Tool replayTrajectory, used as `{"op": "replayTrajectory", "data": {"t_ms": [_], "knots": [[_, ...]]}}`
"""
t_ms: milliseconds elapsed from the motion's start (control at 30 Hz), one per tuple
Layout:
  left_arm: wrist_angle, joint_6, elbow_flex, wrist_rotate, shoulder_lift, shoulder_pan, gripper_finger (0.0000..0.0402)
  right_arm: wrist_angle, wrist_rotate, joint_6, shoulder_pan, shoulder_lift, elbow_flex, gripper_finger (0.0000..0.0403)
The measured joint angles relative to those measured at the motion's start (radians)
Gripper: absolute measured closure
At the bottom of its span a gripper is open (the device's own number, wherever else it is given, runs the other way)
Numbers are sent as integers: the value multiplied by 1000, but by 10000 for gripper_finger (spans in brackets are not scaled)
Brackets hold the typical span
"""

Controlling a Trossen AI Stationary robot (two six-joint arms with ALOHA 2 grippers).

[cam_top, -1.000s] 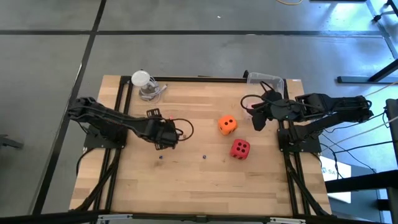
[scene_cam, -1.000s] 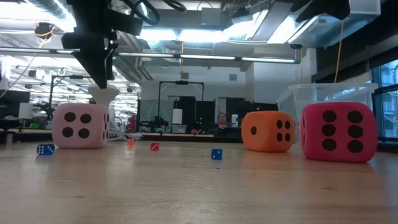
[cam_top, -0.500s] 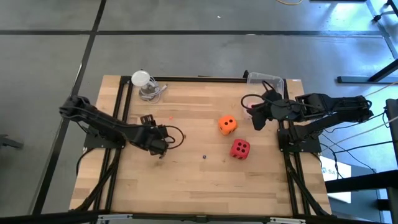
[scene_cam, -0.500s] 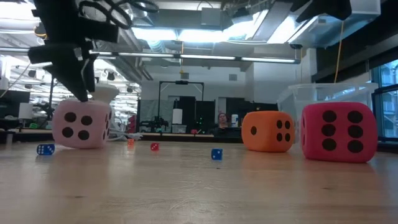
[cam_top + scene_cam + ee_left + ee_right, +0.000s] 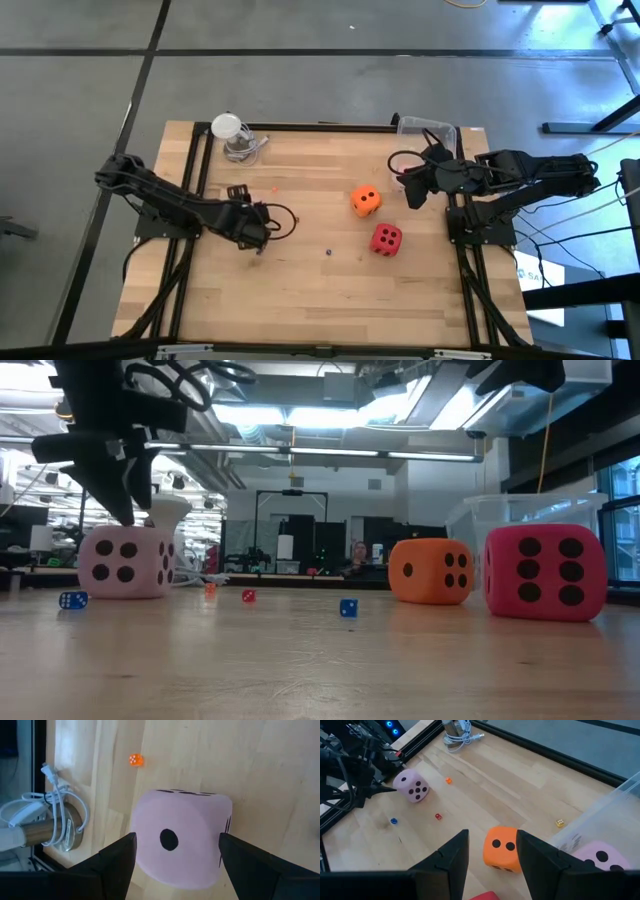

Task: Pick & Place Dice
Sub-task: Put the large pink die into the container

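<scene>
At table's nine o'clock, left gripper (image 5: 172, 865) spread around pink die (image 5: 181, 837), right gripper (image 5: 490, 855) part-open, empty, no readable writing, bare wood around.

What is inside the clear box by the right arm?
One pink die sits inside the clear box, seen through its wall. The rest of the box is out of the picture, so more dice cannot be ruled out.

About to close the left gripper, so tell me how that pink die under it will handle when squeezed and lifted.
The pink die has rounded, cushiony edges, so it probably gives under the left gripper, whose fingers stand open either side. It looks light for its bulk. Flat faces should keep it from rolling, though a soft cube may slip or twist if pinched off-centre.
</scene>
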Motion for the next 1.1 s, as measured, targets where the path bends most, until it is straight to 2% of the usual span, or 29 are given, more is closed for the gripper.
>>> {"op": "replayTrajectory", "data": {"t_ms": [367, 867, 1100], "knots": [[75, 99, -61, 51, 3, -1, 123, 0, -7, -1, 6, 0, 0, 238], [117, 149, -63, 45, 4, 66, 122, -5, 12, -9, 50, 0, 0, 238], [129, 150, -59, 56, 68, 70, 122, -8, 12, -10, 66, 0, 0, 238]]}}
